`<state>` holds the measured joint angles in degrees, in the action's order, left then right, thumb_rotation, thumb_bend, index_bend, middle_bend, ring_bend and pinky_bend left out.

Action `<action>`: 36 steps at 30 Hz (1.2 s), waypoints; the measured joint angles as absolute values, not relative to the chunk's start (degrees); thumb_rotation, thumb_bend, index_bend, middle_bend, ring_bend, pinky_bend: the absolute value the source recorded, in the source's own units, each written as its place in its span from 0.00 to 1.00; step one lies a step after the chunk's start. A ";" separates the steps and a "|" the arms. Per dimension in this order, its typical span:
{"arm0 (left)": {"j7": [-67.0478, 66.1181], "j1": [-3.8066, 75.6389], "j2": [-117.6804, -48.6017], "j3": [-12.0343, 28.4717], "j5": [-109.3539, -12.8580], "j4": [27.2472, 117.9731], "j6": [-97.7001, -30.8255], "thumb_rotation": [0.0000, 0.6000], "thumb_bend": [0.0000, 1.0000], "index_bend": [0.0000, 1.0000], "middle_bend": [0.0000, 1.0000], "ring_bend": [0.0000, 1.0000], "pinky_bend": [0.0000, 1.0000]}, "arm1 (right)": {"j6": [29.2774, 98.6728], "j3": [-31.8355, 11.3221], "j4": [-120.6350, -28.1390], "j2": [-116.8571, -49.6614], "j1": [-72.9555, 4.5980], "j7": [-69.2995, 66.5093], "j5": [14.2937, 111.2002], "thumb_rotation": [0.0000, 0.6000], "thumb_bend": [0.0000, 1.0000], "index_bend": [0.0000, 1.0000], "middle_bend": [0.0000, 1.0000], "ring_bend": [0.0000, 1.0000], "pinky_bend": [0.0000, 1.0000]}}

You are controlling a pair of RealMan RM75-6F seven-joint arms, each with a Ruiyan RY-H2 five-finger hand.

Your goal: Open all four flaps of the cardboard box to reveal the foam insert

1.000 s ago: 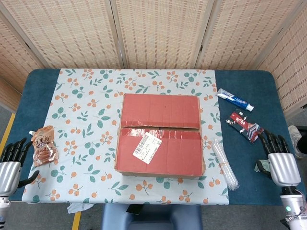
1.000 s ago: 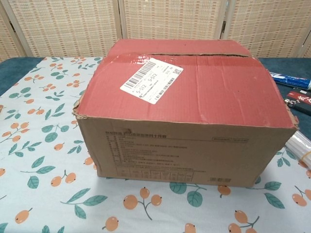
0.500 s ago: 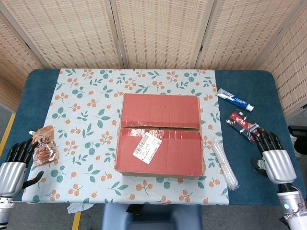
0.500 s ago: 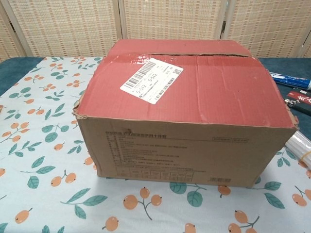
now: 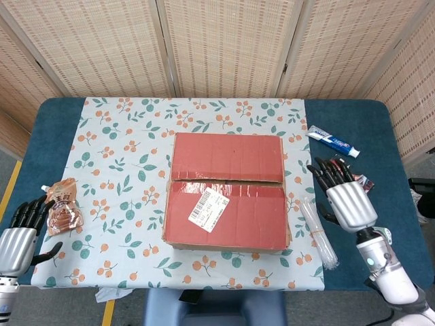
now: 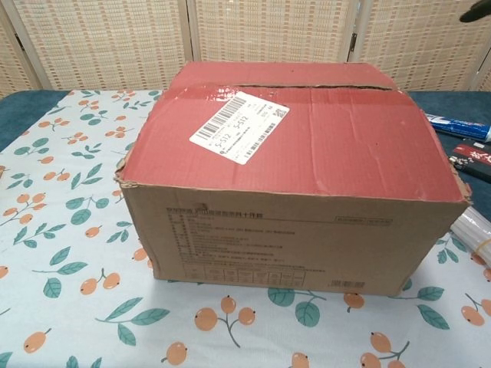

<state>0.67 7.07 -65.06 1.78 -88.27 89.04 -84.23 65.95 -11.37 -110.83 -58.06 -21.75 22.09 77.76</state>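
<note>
The cardboard box [image 5: 226, 191] stands in the middle of the floral cloth, its two red top flaps lying flat and meeting along a seam. A white shipping label [image 5: 208, 208] is stuck on the near flap. The chest view shows the box [image 6: 295, 165] close up, lid down, brown front wall facing me. My right hand [image 5: 343, 197] hovers to the right of the box, fingers spread and empty, apart from the cardboard. One dark fingertip [image 6: 476, 11] shows at the chest view's top right corner. My left hand [image 5: 20, 234] hangs at the table's near left corner, fingers apart, holding nothing.
A brown snack pouch [image 5: 62, 206] lies by the left hand. Right of the box are a clear tube bundle [image 5: 318, 232], a red-black packet [image 5: 348, 178] and a toothpaste tube [image 5: 332, 141]. A woven screen backs the blue table [image 5: 46, 122].
My right hand has risen and travelled left from the table's right edge toward the box, now over the red-black packet. The left hand has barely shifted. The box is unchanged.
</note>
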 measured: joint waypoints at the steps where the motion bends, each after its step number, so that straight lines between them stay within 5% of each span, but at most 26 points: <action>1: 0.99 7.08 -64.98 1.76 -88.26 89.02 -84.18 1.00 0.30 0.00 0.00 0.00 0.00 | 65.10 -11.84 -111.18 -58.31 -22.92 23.43 76.45 1.00 0.42 0.01 0.00 0.00 0.00; 14: 5.82 6.65 -63.74 1.93 -87.53 88.34 -84.52 1.00 0.30 0.00 0.00 0.00 0.00 | 58.09 -14.97 -108.02 -66.92 -34.49 31.51 63.14 1.00 0.42 0.01 0.00 0.00 0.00; 36: 7.89 6.05 -63.01 1.83 -87.61 88.24 -85.25 1.00 0.30 0.00 0.00 0.00 0.00 | 58.72 -16.58 -102.17 -72.52 -43.17 35.28 55.15 1.00 0.42 0.01 0.00 0.00 0.00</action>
